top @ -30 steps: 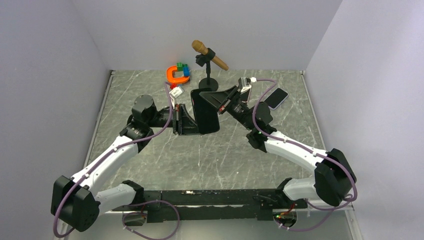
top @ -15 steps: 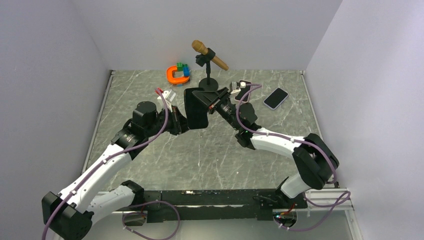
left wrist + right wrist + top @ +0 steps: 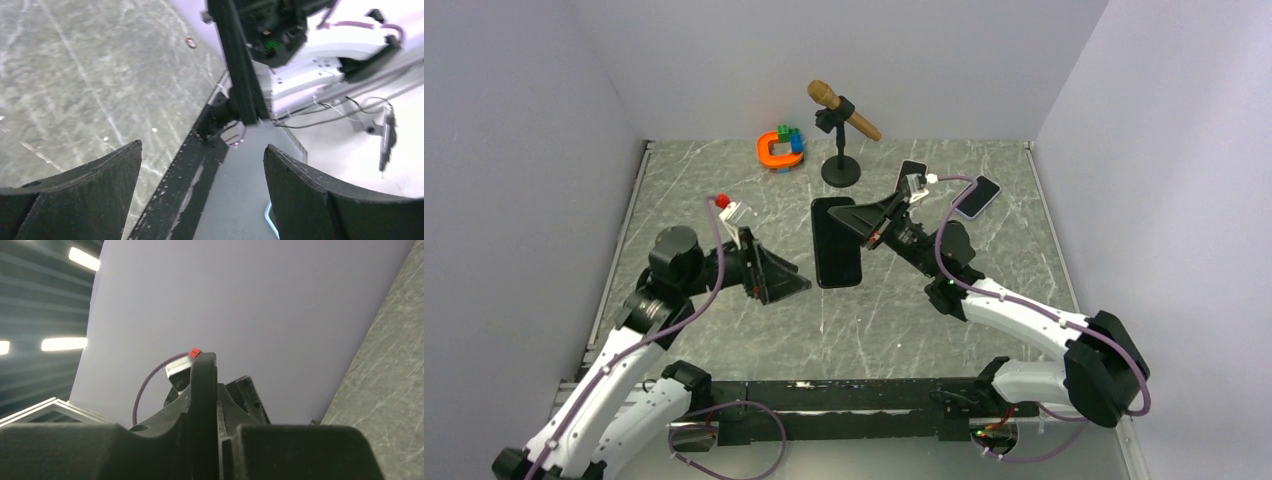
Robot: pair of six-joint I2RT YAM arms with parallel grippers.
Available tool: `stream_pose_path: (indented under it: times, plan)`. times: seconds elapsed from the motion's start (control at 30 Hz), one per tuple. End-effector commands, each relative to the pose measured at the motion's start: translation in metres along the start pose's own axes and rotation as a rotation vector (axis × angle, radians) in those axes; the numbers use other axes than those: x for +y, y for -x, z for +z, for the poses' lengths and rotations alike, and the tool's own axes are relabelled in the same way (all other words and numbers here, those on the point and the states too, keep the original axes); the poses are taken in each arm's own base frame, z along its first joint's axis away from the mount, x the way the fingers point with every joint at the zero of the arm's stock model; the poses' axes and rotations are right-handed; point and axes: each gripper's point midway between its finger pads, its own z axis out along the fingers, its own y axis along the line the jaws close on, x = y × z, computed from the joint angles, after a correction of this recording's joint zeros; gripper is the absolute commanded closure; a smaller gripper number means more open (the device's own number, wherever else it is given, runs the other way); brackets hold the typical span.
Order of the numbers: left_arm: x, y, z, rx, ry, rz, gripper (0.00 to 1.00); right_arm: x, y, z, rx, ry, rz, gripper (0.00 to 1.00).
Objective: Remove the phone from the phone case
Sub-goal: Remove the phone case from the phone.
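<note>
**One Gripper Clenched on the Case, the Other Empty**

Both arms reached over the grey marbled table. The right gripper was clenched on the right-hand edge of the black phone case. It held the case off the table near the middle, with the broad glossy face turned up toward the overhead camera and the long side running near to far. In the right wrist view the case showed edge-on as a thin dark slab pinched between the two fingers. Whether a phone sat inside it could not be told.

A phone with a pale rim lay flat on the table toward the far right. It was beyond the right wrist and well apart from the case.

The left gripper stood to the left of the case and somewhat nearer, not touching it. Its jaws were spread wide and grasped nothing. In the left wrist view its fingers framed the tabletop, the dark rail at the near edge and the grey floor beyond.

At the far edge a microphone leaned on a black stand. Just left of it sat an orange ring with coloured toy blocks against it.
</note>
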Motion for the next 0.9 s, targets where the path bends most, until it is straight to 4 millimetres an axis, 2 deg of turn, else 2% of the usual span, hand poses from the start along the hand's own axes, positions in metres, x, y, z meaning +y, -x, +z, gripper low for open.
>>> stream_pose_path:
  times: [0.0, 0.13, 0.27, 0.33, 0.5, 0.87]
  plan:
    - [-0.045, 0.0, -0.01, -0.016, -0.219, -0.069, 0.12, 0.022, 0.013, -0.007, -0.048, 0.069, -0.016, 1.0]
    - [-0.071, 0.01, -0.014, -0.068, -0.329, -0.134, 0.27, 0.022, 0.014, -0.007, -0.051, 0.07, -0.014, 1.0]
    - [-0.098, 0.017, -0.01, -0.07, -0.439, -0.176, 0.36, 0.019, 0.015, -0.007, -0.058, 0.067, -0.011, 1.0]
    - [-0.105, 0.018, -0.006, -0.063, -0.46, -0.19, 0.38, 0.017, 0.015, -0.008, -0.059, 0.067, -0.006, 1.0]
    - [-0.104, 0.017, 0.005, -0.056, -0.449, -0.206, 0.4, 0.019, 0.015, -0.007, -0.06, 0.073, -0.006, 1.0]
    - [-0.076, 0.011, 0.023, -0.055, -0.355, -0.252, 0.42, 0.03, 0.013, -0.01, -0.054, 0.108, 0.003, 1.0]
